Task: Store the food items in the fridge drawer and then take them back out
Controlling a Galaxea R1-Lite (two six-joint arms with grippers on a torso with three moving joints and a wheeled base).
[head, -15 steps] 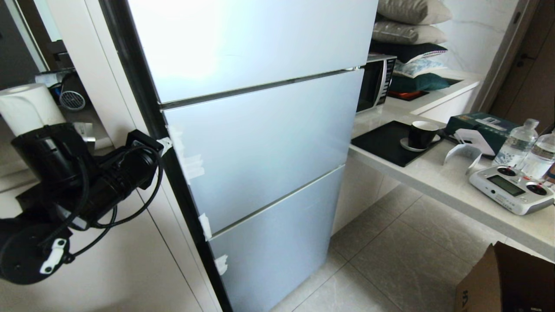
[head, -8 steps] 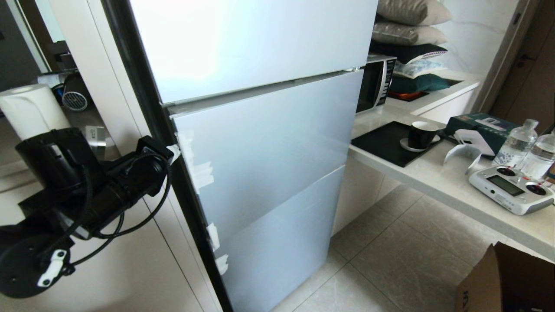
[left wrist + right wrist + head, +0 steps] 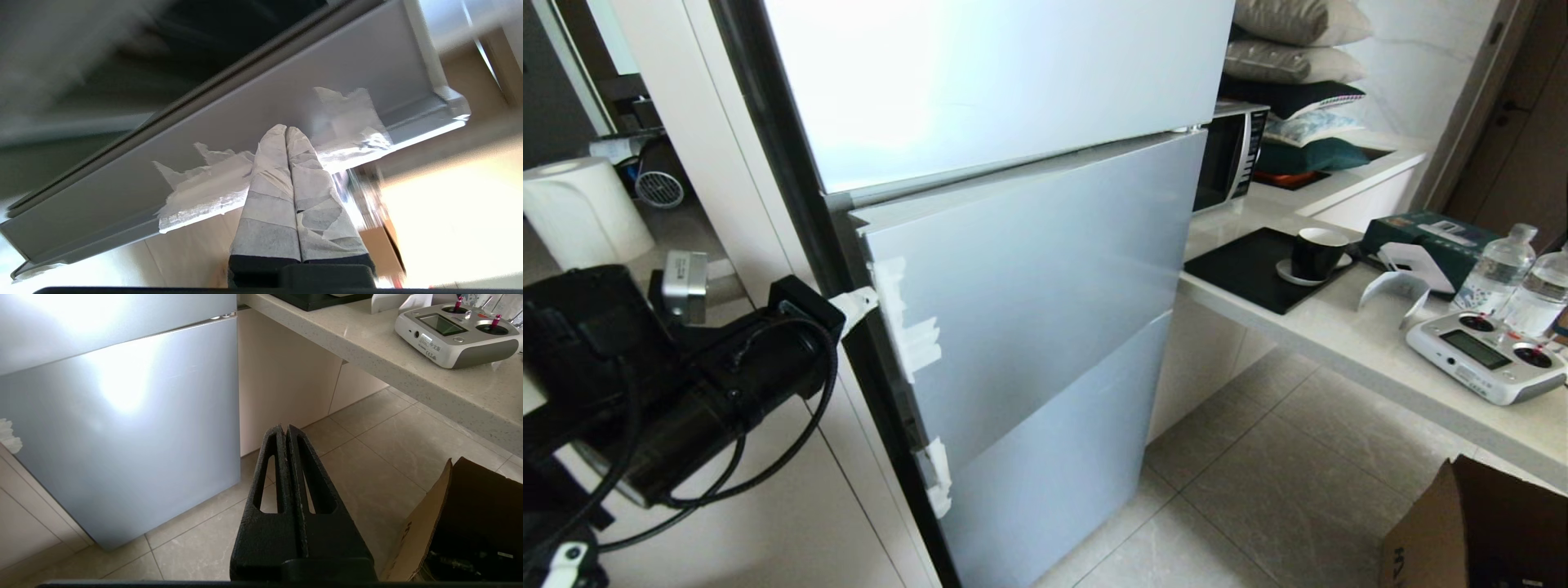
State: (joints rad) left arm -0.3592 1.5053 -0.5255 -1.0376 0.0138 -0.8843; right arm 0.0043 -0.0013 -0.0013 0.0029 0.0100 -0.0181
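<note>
The left gripper (image 3: pixel 286 130), its taped fingers (image 3: pixel 269 179) pressed together and holding nothing, hooks its tips behind the taped left edge of the fridge's middle door (image 3: pixel 1045 278), which stands slightly ajar. The right gripper (image 3: pixel 285 428) hangs clenched and empty above the floor (image 3: pixel 367 457). No drawer or food shows; both are out of sight.

The fridge door panels (image 3: pixel 1029 269) are finished in smooth, satin silver-blue metal patched with torn white tape (image 3: pixel 915 335), the left tool's fingers (image 3: pixel 282 171) are wrapped in matt tape, and the surface (image 3: pixel 1347 335) is glossy speckled stone.
</note>
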